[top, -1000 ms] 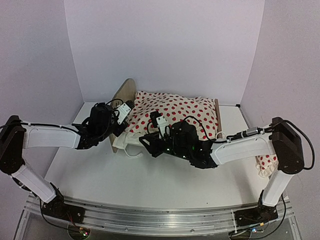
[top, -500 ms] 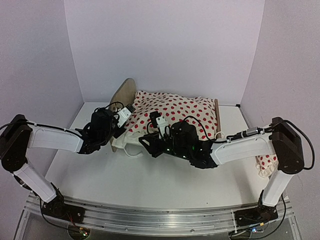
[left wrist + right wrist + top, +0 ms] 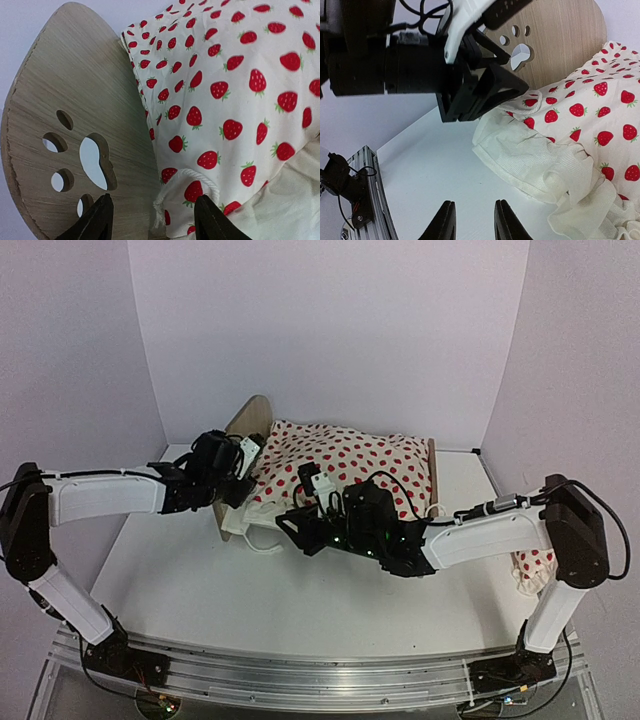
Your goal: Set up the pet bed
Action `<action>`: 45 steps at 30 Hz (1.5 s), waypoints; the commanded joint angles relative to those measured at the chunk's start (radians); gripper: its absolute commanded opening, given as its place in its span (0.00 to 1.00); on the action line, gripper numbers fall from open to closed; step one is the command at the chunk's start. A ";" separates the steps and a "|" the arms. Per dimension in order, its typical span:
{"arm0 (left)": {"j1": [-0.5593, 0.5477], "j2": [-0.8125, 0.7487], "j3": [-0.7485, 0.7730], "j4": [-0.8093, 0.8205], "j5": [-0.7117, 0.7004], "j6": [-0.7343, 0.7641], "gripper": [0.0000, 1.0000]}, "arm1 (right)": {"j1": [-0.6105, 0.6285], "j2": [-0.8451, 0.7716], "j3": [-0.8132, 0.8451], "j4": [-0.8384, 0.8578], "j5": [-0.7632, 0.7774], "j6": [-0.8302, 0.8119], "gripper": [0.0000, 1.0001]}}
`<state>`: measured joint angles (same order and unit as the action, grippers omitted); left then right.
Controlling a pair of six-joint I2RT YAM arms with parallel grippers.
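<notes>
White desk carries the light-wood pet bed at twelve o'clock, under a cream strawberry-print duvet. We judge it stiff and light; take the rounded paw-print headboard by its edge. Left fingers apart, right fingers slightly apart, apparently empty.

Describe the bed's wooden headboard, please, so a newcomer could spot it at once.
At the back of the white table, a pet bed sits under a strawberry-print duvet. The headboard stands at its left end, beside the left end effector: a tall, rounded light-wood panel, the only piece with a paw-print cutout.
</notes>
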<state>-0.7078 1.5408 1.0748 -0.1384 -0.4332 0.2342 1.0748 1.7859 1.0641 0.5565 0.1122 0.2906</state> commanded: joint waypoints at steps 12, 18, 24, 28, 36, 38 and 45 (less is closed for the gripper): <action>0.030 -0.020 0.151 -0.278 0.343 0.131 0.41 | -0.001 -0.047 0.058 -0.186 0.221 0.105 0.28; 0.030 0.106 0.244 -0.373 0.235 0.219 0.39 | 0.000 -0.073 0.048 -0.199 0.221 0.093 0.30; 0.032 0.143 0.267 -0.326 0.183 0.257 0.28 | -0.001 -0.084 0.036 -0.199 0.208 0.089 0.30; 0.034 0.147 0.279 -0.338 0.183 0.243 0.17 | -0.001 -0.105 0.017 -0.199 0.211 0.083 0.30; 0.045 0.135 0.323 -0.386 0.195 0.205 0.18 | -0.001 -0.107 0.019 -0.199 0.208 0.069 0.30; 0.058 0.136 0.324 -0.391 0.193 0.203 0.14 | -0.001 -0.105 0.024 -0.199 0.199 0.063 0.30; 0.075 0.130 0.338 -0.461 0.318 0.186 0.20 | -0.001 -0.112 0.021 -0.199 0.201 0.055 0.31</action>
<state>-0.6365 1.6917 1.3581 -0.5369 -0.2134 0.4429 1.0740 1.7123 1.0767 0.3424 0.3138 0.3609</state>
